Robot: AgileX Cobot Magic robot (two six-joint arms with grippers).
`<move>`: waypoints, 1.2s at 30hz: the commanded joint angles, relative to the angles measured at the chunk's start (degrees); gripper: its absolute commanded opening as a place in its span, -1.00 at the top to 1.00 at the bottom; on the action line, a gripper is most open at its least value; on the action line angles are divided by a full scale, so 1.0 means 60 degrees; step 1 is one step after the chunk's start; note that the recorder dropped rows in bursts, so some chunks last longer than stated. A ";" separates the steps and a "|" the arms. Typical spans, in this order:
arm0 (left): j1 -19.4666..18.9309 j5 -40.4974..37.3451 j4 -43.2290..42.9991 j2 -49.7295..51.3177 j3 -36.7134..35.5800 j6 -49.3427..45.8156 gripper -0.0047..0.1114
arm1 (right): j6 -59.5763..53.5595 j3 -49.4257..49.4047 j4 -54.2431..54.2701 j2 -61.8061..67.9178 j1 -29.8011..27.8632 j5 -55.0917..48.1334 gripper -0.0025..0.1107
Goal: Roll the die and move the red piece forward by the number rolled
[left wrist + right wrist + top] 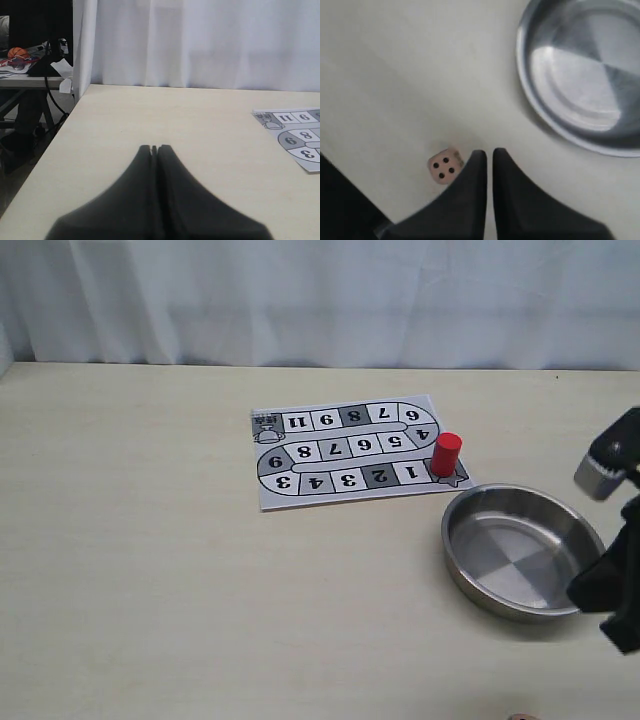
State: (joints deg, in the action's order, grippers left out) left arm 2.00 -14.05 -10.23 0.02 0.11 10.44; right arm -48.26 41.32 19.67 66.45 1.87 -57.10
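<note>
The die (pixel 445 166) lies on the bare table with four black pips up, just beside one fingertip (pixel 477 157) of my right gripper (pixel 489 152) and outside the jaws. Those jaws stand almost together with only a thin slit and nothing between them. The red piece (pixel 446 453) stands upright on the star square at the right end of the board's (pixel 350 455) near row, next to square 1. My left gripper (pixel 155 147) is shut and empty over the table's left side, with the board's corner (pixel 295 140) off to one side.
A round steel bowl (pixel 450 540) sits empty to the right of the board, close to the red piece; its rim (pixel 525 75) shows in the right wrist view. My right arm (pixel 610 540) hangs at the bowl's right edge. A white curtain backs the table.
</note>
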 commanded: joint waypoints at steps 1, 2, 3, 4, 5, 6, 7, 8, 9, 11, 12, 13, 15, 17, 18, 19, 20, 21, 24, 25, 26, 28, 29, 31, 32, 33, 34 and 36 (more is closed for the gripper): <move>0.0000 0.0112 0.0070 -0.0004 -0.0019 0.0040 0.92 | -0.0430 -0.0859 -0.0077 -0.0146 0.0380 0.0394 0.89; 0.0000 0.0112 0.0070 -0.0004 -0.0019 0.0040 0.92 | -0.0430 -0.1017 -0.0096 -0.0146 0.0380 0.0544 0.89; 0.0000 0.0112 0.0070 -0.0004 -0.0019 0.0040 0.92 | -0.0430 -0.1211 -0.0147 -0.0146 0.0380 0.0731 0.89; 0.0000 0.0112 0.0070 -0.0004 -0.0019 0.0040 0.92 | -0.0430 -0.1408 -0.0147 -0.0146 0.0380 0.0901 0.89; 0.0000 0.0112 0.0070 -0.0004 -0.0019 0.0040 0.92 | -0.0430 -0.1566 -0.0147 -0.0146 0.0380 0.1083 0.89; 0.0000 0.0112 0.0070 -0.0004 -0.0019 0.0040 0.92 | -0.0430 -0.1746 -0.0147 -0.0146 0.0380 0.1240 0.89; 0.0000 0.0112 0.0070 -0.0004 -0.0019 0.0040 0.92 | -0.0430 -0.1895 -0.0147 -0.0146 0.0380 0.1359 0.89; 0.0000 0.0112 0.0070 -0.0004 -0.0019 0.0040 0.92 | -0.0430 -0.2011 -0.0171 -0.0146 0.0380 0.1431 0.89; 0.0000 0.0112 0.0070 -0.0004 -0.0019 0.0040 0.92 | -0.0430 -0.2104 -0.0186 -0.0146 0.0380 0.1500 0.89; 0.0000 0.0112 0.0070 -0.0004 -0.0019 0.0040 0.92 | -0.0567 -0.2256 -0.0266 -0.0146 0.0380 0.1545 0.89; 0.0000 0.0112 0.0070 -0.0004 -0.0019 0.0040 0.92 | -0.0659 -0.2317 -0.0389 -0.0128 0.0380 0.1545 0.89; 0.0000 0.0112 0.0070 -0.0004 -0.0019 0.0040 0.92 | -0.0658 -0.2370 -0.0569 -0.0085 0.0380 0.1550 0.89; 0.0000 0.0112 0.0070 -0.0004 -0.0019 0.0040 0.92 | -0.0658 -0.2478 -0.0829 0.0020 0.0380 0.1594 0.89; 0.0000 0.0112 0.0070 -0.0004 -0.0019 0.0040 0.92 | -0.0658 -0.2567 -0.0895 0.0198 0.0380 0.1784 0.89; 0.0000 0.0112 0.0070 -0.0004 -0.0019 0.0040 0.92 | -0.0658 -0.2637 -0.0895 0.0317 0.0380 0.1911 0.89; 0.0000 0.0112 0.0070 -0.0004 -0.0019 0.0040 0.92 | -0.0658 -0.2678 -0.0895 0.0465 0.0380 0.2049 0.89; 0.0000 0.0112 0.0070 -0.0004 -0.0019 0.0040 0.92 | -0.0658 -0.2685 -0.0895 0.0775 0.0380 0.2065 0.89; 0.0000 0.0112 0.0070 -0.0004 -0.0019 0.0040 0.92 | -0.0658 -0.2685 -0.0895 0.0915 0.0380 0.2065 0.89; 0.0000 0.0112 0.0070 -0.0004 -0.0019 0.0040 0.92 | -0.1086 -0.2685 -0.0686 0.1476 0.0380 0.2046 0.89; 0.0000 0.0112 0.0070 -0.0004 -0.0019 0.0040 0.92 | -0.1092 -0.2685 -0.0643 0.1590 0.0380 0.2046 0.89; 0.0000 0.0112 0.0070 -0.0004 -0.0019 0.0040 0.92 | -0.1092 -0.2685 -0.0643 0.1758 0.0380 0.2023 0.89; 0.0000 0.0112 0.0070 -0.0004 -0.0019 0.0040 0.92 | -0.1092 -0.2685 -0.0643 0.1998 0.0380 0.2023 0.89; 0.0000 0.0112 0.0070 -0.0004 -0.0019 0.0040 0.92 | -0.1092 -0.2685 -0.0683 0.2141 0.0605 0.2023 0.89; 0.0000 0.0112 0.0070 -0.0004 -0.0019 0.0040 0.92 | -0.1074 -0.2685 -0.0683 0.2489 0.1428 0.2068 0.89; 0.0000 0.0112 0.0070 -0.0004 -0.0019 0.0040 0.92 | -0.0963 -0.2685 -0.0859 0.2599 0.1720 0.2177 0.89; 0.0000 0.0112 0.0070 -0.0004 -0.0019 0.0040 0.92 | -0.0528 -0.2685 -0.1240 0.2699 0.1919 0.2479 0.89; 0.0000 0.0112 0.0070 -0.0004 -0.0019 0.0040 0.92 | -0.0110 -0.2685 -0.1384 0.2796 0.1943 0.2660 0.89; 0.0000 0.0112 0.0070 -0.0004 -0.0019 0.0040 0.92 | 0.0160 -0.2685 -0.1512 0.2966 0.1943 0.2730 0.89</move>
State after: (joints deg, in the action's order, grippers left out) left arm 2.00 -14.05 -10.23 0.02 0.11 10.44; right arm -49.12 25.46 11.80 83.44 13.34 -41.65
